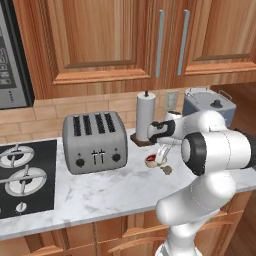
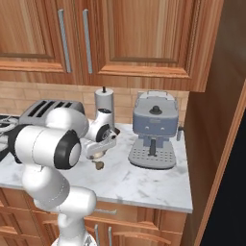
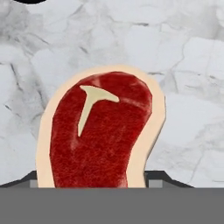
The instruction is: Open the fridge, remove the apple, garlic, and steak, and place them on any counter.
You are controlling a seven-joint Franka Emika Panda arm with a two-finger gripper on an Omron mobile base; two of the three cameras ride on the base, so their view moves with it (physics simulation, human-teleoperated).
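Observation:
The steak (image 3: 100, 131), a flat red slab with a pale fat rim, sits between my two fingertips in the hand view. My gripper (image 3: 99, 181) is shut on its sides, just above the marble counter (image 1: 100, 195). From the base views, my gripper (image 1: 161, 154) (image 2: 99, 150) hangs low over the counter with the steak (image 1: 150, 160) at its tips. The small tan garlic (image 1: 167, 170) (image 2: 99, 165) lies on the marble right beside it. The apple is out of view. A black slab (image 2: 233, 192) at the far right may be the fridge; I cannot tell.
A grey toaster (image 1: 95, 141) stands left of the gripper, with a paper towel holder (image 1: 145, 116) behind it. To the right is a blue-grey coffee machine (image 2: 153, 129). A stove (image 1: 22, 175) is at far left. Bare marble lies toward the front edge.

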